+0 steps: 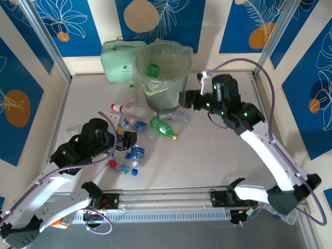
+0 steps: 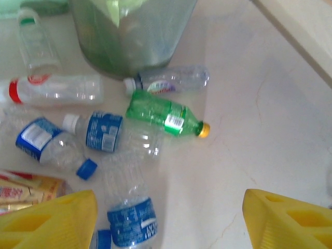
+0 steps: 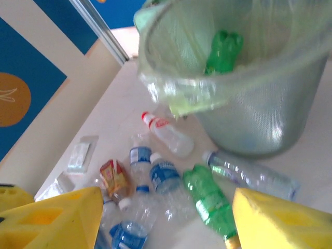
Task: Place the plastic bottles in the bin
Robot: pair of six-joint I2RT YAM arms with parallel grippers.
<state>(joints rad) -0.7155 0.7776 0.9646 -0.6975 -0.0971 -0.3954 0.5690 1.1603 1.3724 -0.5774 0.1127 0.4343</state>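
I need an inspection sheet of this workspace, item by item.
Surface: pale table top, bottles scattered left of centre.
Job's things: tall translucent grey bin with green liner holds a green plastic bottle; green yellow-capped bottle, clear red-capped bottle and blue-labelled clear bottles lie outside.
Clutter: pale green zipped case left of the bin; orange snack packet; flat clear packet.
Grippers: left gripper open over the bottles; right gripper open beside the bin; both empty.
Cables: purple cables along both arms.
Surroundings: blue patterned wall panels.
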